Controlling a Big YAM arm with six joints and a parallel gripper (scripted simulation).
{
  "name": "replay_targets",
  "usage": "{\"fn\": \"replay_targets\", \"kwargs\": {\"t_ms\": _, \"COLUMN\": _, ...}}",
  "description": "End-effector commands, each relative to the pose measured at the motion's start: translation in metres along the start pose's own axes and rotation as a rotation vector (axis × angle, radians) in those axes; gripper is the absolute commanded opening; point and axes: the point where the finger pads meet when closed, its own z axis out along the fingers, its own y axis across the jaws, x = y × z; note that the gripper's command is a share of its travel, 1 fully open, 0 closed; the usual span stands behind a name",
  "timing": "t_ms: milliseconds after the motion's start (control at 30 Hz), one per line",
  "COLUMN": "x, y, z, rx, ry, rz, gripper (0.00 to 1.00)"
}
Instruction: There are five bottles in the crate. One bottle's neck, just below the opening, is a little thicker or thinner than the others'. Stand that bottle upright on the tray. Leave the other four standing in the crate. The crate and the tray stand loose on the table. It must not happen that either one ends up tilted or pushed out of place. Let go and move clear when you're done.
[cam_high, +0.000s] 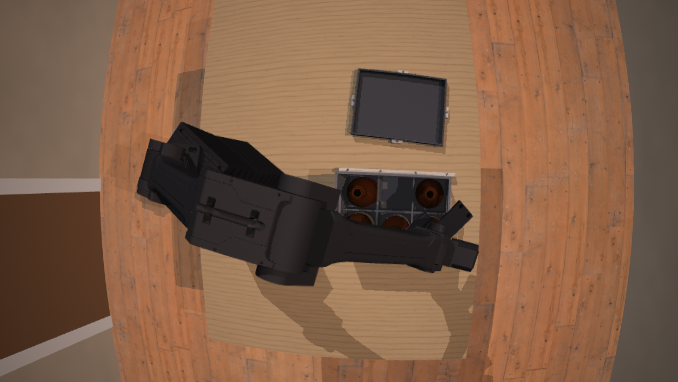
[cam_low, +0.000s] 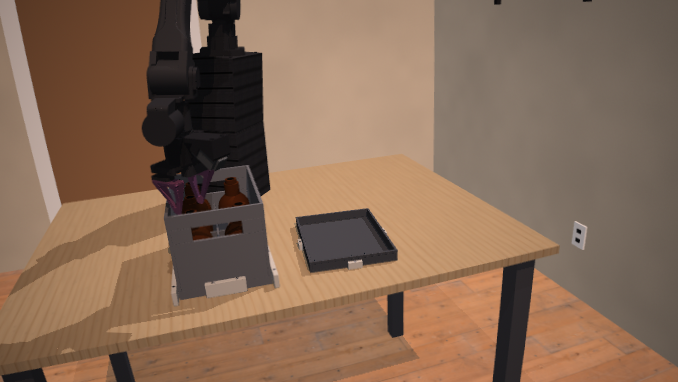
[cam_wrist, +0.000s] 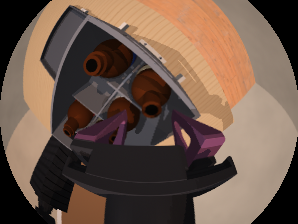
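At lower centre of the wrist view, the end effector (cam_low: 189, 199) (cam_wrist: 150, 118) stands spread, pinching nothing. Brown bottles (cam_high: 362, 192) (cam_low: 231, 197) (cam_wrist: 150, 89) stand in the grey crate (cam_low: 220, 260) (cam_wrist: 56, 95); which neck differs, I cannot tell. They look stiff, slick, perhaps breakable; grip below the mouth. No writing is readable.

From where I stood, the open black claw with purple fingers (cam_low: 188, 206) had a gap between its tips. Brown, round-shouldered bottles (cam_high: 362, 192) (cam_low: 231, 197) (cam_wrist: 151, 90) crowded close by. Just past them, one compartment offered room between two necks. The grey, straight-sided crate's wall (cam_high: 395, 173) (cam_low: 220, 260) (cam_wrist: 80, 47) stood between the claw and the dark, shallow, square-cornered tray (cam_high: 400, 105) (cam_low: 345, 242) (cam_wrist: 60, 47), whose whole floor lay free.
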Motion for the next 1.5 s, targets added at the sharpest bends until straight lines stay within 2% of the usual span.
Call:
{"fn": "replay_targets", "kwargs": {"t_ms": 0, "x": -0.021, "y": -0.015, "z": -0.002, "rx": 0.041, "ry": -0.027, "rz": -0.007, "gripper": 0.61}}
{"fn": "replay_targets", "kwargs": {"t_ms": 167, "x": -0.019, "y": -0.013, "z": 0.008, "rx": 0.034, "ry": -0.023, "rz": -0.006, "gripper": 0.61}}
{"fn": "replay_targets", "kwargs": {"t_ms": 267, "x": -0.024, "y": -0.019, "z": 0.001, "rx": 0.052, "ry": -0.035, "rz": -0.008, "gripper": 0.61}}
{"fn": "replay_targets", "kwargs": {"t_ms": 367, "x": -0.019, "y": -0.013, "z": 0.016, "rx": 0.033, "ry": -0.022, "rz": -0.006, "gripper": 0.61}}
{"fn": "replay_targets", "kwargs": {"t_ms": 433, "x": -0.019, "y": -0.013, "z": 0.016, "rx": 0.033, "ry": -0.022, "rz": -0.006, "gripper": 0.61}}
{"fn": "replay_targets", "kwargs": {"t_ms": 467, "x": -0.025, "y": -0.020, "z": 0.003, "rx": 0.055, "ry": -0.037, "rz": -0.008, "gripper": 0.61}}
{"fn": "replay_targets", "kwargs": {"t_ms": 567, "x": -0.018, "y": -0.012, "z": 0.020, "rx": 0.033, "ry": -0.022, "rz": -0.006, "gripper": 0.61}}
{"fn": "replay_targets", "kwargs": {"t_ms": 633, "x": -0.018, "y": -0.012, "z": 0.022, "rx": 0.033, "ry": -0.022, "rz": -0.006, "gripper": 0.61}}
{"fn": "replay_targets", "kwargs": {"t_ms": 733, "x": -0.025, "y": -0.020, "z": 0.011, "rx": 0.054, "ry": -0.036, "rz": -0.008, "gripper": 0.61}}
{"fn": "replay_targets", "kwargs": {"t_ms": 867, "x": -0.018, "y": -0.012, "z": 0.026, "rx": 0.033, "ry": -0.022, "rz": -0.006, "gripper": 0.61}}
{"fn": "replay_targets", "kwargs": {"t_ms": 1033, "x": -0.024, "y": -0.020, "z": 0.015, "rx": 0.053, "ry": -0.034, "rz": -0.008, "gripper": 0.61}}
{"fn": "replay_targets", "kwargs": {"t_ms": 1200, "x": -0.021, "y": -0.016, "z": 0.022, "rx": 0.043, "ry": -0.028, "rz": -0.007, "gripper": 0.61}}
{"fn": "replay_targets", "kwargs": {"t_ms": 1467, "x": -0.022, "y": -0.017, "z": 0.020, "rx": 0.045, "ry": -0.029, "rz": -0.007, "gripper": 0.61}}
